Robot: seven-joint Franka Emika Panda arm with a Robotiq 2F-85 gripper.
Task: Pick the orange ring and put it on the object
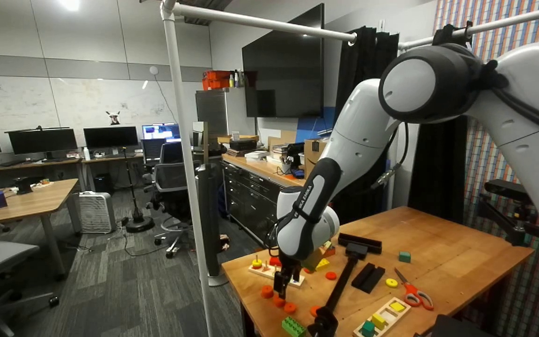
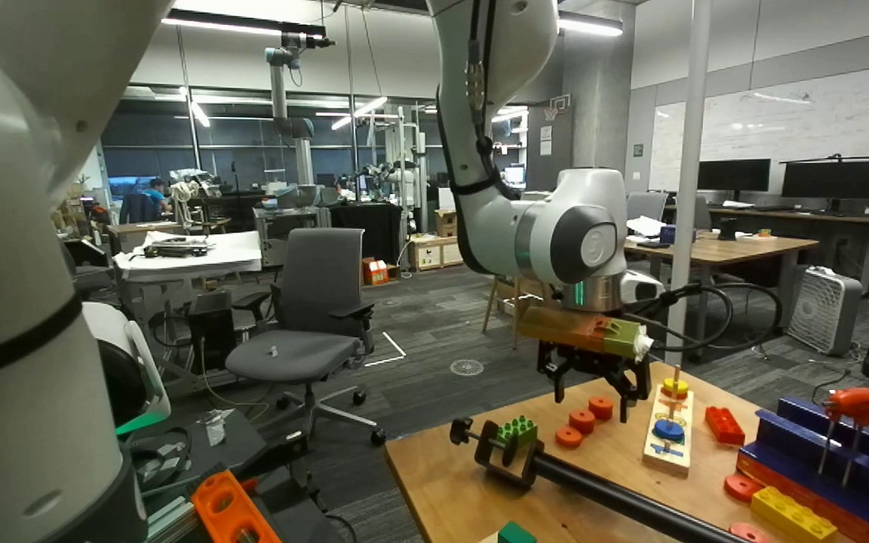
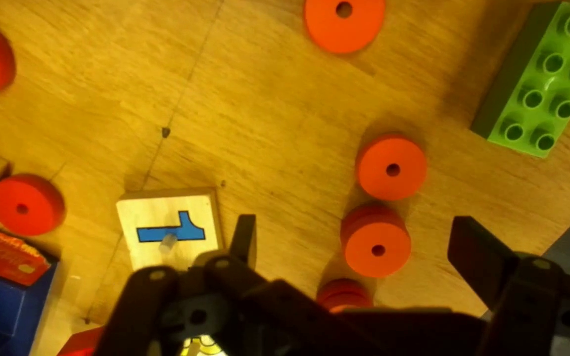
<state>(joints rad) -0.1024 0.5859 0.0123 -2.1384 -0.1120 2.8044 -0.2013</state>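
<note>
My gripper is open and empty above the table, and in an exterior view the gripper hovers over a row of orange rings. In the wrist view an orange ring lies below, between the spread fingers. A nearby orange ring is beyond it; a third is partly hidden by the gripper. The wooden peg board lies beside the left finger, its blue "1" peg bare. In an exterior view the board bears a blue ring and a yellow ring.
A green brick and another orange ring lie nearby. A black bar clamp crosses the table. A blue box, red brick and yellow brick stand beyond the board. Scissors and a block tray lie nearer the base.
</note>
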